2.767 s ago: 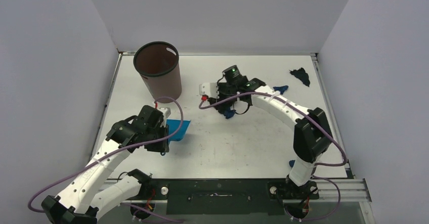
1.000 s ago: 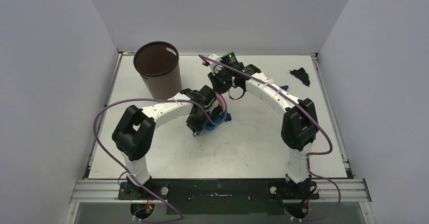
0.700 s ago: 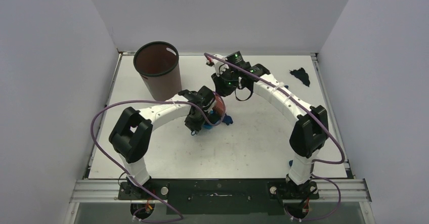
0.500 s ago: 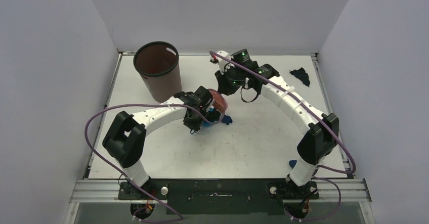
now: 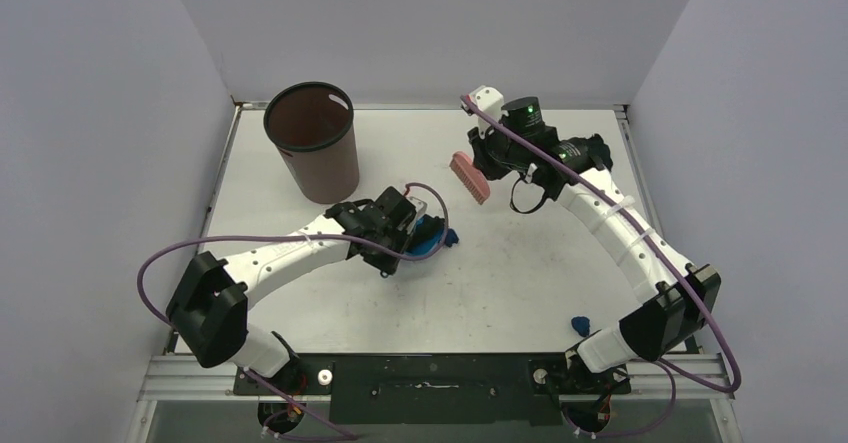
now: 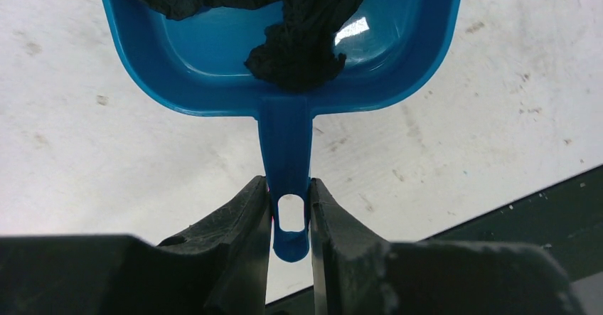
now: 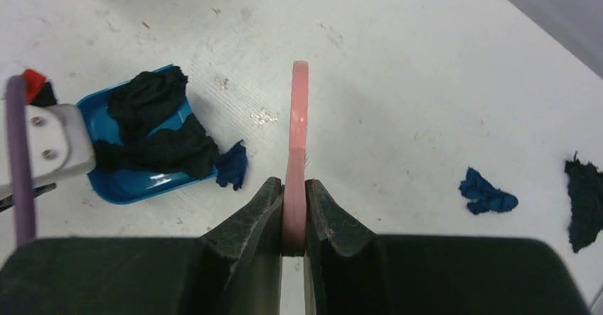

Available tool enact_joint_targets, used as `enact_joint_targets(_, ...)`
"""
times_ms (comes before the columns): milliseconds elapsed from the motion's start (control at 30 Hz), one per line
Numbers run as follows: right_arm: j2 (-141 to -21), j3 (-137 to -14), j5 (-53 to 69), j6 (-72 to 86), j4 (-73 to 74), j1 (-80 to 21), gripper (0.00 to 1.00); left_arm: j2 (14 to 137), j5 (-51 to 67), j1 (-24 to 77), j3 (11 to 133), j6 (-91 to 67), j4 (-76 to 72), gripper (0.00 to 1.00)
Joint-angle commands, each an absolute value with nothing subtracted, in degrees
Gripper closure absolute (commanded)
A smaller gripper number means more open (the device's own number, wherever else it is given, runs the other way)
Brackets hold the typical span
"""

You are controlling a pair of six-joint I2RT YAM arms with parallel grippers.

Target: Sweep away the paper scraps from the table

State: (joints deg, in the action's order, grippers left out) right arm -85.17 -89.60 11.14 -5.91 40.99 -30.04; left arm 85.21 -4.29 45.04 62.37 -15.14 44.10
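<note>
Now: one scrap at the pan lip, three more out on the table

Most of the paper scraps (image 7: 153,126) already sit as a dark wad inside the blue dustpan (image 6: 213,80). The lip scrap (image 7: 232,164), dark blue, lies just outside the pan's open mouth; I can't tell if it touches. The right wrist view also shows a far blue scrap (image 7: 487,193) and a black scrap (image 7: 584,198), both well apart from the pan. The top view shows a front blue scrap (image 5: 582,324) near the right arm's base.

My left gripper (image 6: 288,187) is clamped on the dustpan handle, and the pan looks held a little above the table (image 5: 500,283). My right gripper (image 7: 294,183) is pinched tight on the pink hand brush (image 5: 470,177), which I read as lifted off the surface, beyond the pan.

My plan:
- Land the bristles on the side of the lip scrap away from the pan, then make one short stroke into the mouth.
- Keep the pan lip pressed down so paper can't slide under it.
- Use light strokes, since crumpled paper will likely skitter.
- For the far scraps, I'd carry the pan over instead of herding them across.
- The brown bin (image 5: 312,143) stands near the pan for dumping.
</note>
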Motion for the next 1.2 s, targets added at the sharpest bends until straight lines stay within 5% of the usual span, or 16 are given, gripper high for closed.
enact_joint_targets(0, -83.0, -85.6, 4.0, -5.2, 37.9, -29.5, 0.95, 83.2, -2.7, 49.6, 61.4, -21.1, 44.6, 1.0)
enact_joint_targets(600, -94.2, -79.9, 7.2, -7.2, 35.0, -34.8, 0.95, 90.6, -1.8, 59.4, 62.6, -29.0, 52.4, 1.0)
enact_joint_targets(1167, -90.3, -81.4, 29.0, -5.5, 42.0, -36.5, 0.95, 98.2, -6.1, 59.2, 67.6, -26.2, 48.7, 1.0)
